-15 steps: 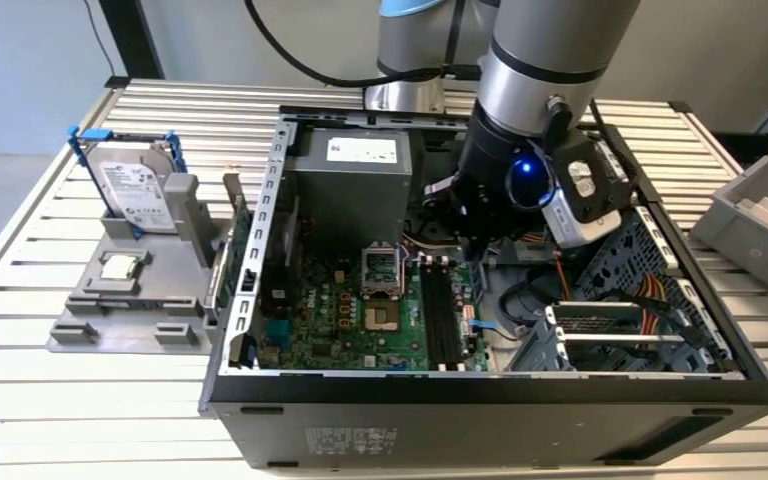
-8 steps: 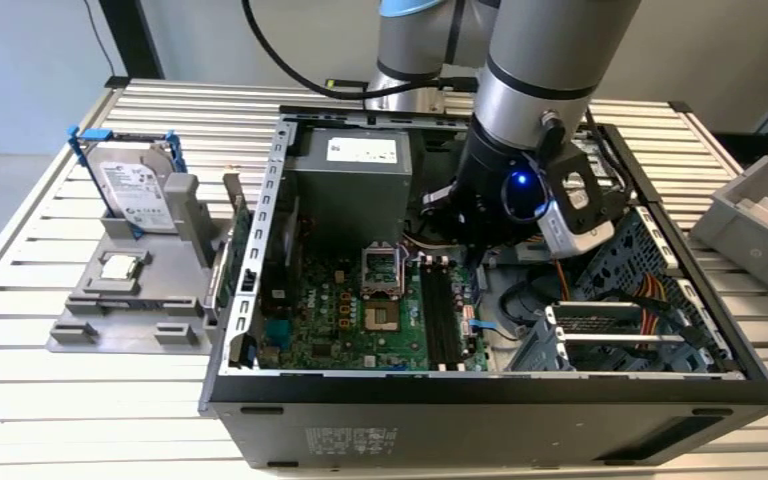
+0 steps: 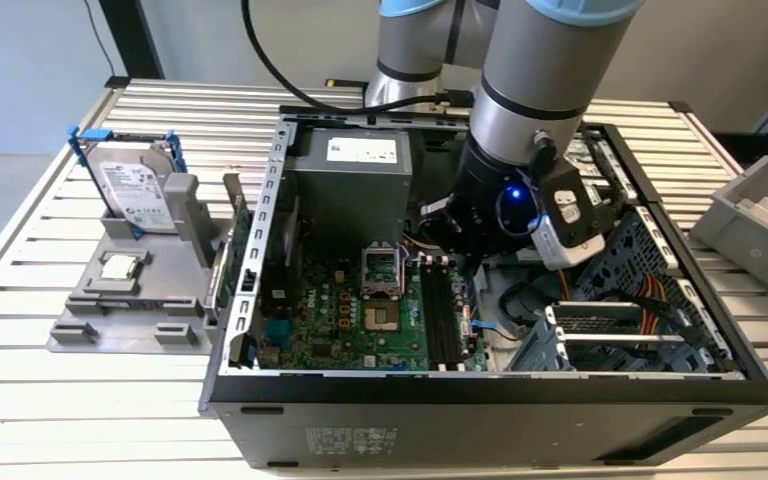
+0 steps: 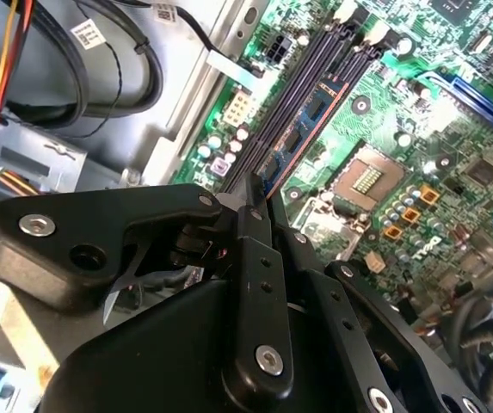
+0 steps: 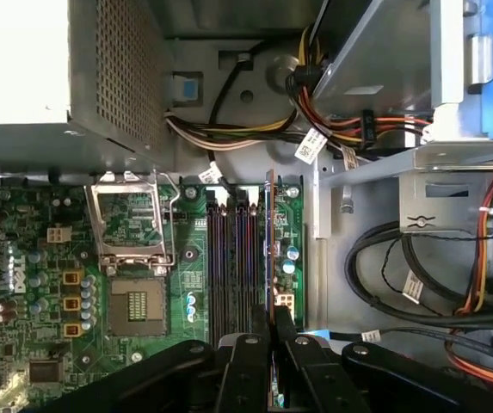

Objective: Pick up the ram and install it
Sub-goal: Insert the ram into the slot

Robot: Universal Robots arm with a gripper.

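- Gripper (image 5: 271, 337) pinched narrow on the ram (image 5: 269, 249), edge-on over the motherboard (image 5: 143, 258) slots.
- Exterior view: hard drive (image 3: 135, 190) left of computer case (image 3: 491, 400).

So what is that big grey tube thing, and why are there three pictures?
The grey tube is a robot arm reaching into an open computer on a table. One picture is taken from off the arm. The other two come from cameras riding near its wrist, looking past the black gripper. The gripper pinches the ram, a thin bluish stick, lined up with the long slots on the green board. On the exterior view's left, a hard drive stands in a blue frame.
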